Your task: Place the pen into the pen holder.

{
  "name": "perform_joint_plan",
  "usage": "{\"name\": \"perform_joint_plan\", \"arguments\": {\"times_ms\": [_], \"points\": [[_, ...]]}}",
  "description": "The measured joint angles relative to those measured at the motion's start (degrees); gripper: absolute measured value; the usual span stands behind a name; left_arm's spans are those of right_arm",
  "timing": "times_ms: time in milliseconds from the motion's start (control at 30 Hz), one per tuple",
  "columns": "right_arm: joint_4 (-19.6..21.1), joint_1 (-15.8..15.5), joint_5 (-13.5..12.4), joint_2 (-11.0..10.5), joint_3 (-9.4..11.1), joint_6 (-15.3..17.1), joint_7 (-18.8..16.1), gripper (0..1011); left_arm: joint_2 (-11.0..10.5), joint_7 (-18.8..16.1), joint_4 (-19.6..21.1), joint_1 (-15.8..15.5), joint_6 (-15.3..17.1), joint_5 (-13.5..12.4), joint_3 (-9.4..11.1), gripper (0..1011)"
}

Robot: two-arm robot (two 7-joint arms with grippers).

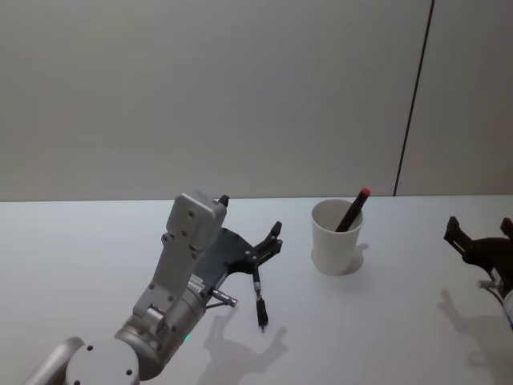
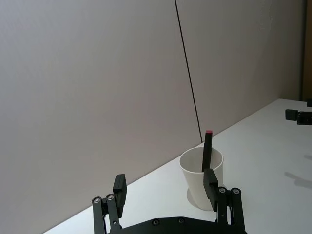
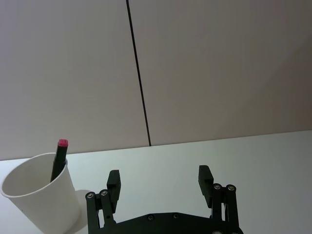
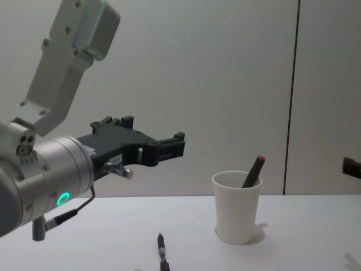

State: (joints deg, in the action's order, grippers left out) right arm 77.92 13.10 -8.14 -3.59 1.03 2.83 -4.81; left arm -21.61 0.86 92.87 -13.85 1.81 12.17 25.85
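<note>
Here, a red-tipped pen [image 1: 353, 210] leans in the pen holder [image 1: 337, 247], second pen [image 1: 259, 301] nearby.

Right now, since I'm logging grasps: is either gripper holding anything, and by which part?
Nothing is held. The left gripper and the right gripper are both open and empty; the red-tipped pen stands in the pen holder, touched by neither.

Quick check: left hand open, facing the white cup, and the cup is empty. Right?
Not empty. The left hand is open and faces the pen holder, but a red-tipped pen leans inside it, with its tip above the rim. The head view shows it.
</note>
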Motion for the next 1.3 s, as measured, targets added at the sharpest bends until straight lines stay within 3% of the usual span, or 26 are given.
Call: {"name": "perform_joint_plan", "arguments": {"times_ms": [567,900,1300], "points": [[0.4,-0.5,0.1,-0.2,0.2,0.5,0.3,1001,2.7,0.6,-4.2,-3.4,8.7,3.4,-1.0,1004],[0.5,-0.6,0.2,-0.3,0.3,0.6,0.3,1001,5.9,0.7,-10.6,-7.6,14.4,4.6,-1.4,1004],[0.5,-0.7,0.2,-0.3,0.3,0.7,0.3,1001,9.4,-0.5,-17.4,-11.5,18.0,5.6,-1.2,1004]]}}
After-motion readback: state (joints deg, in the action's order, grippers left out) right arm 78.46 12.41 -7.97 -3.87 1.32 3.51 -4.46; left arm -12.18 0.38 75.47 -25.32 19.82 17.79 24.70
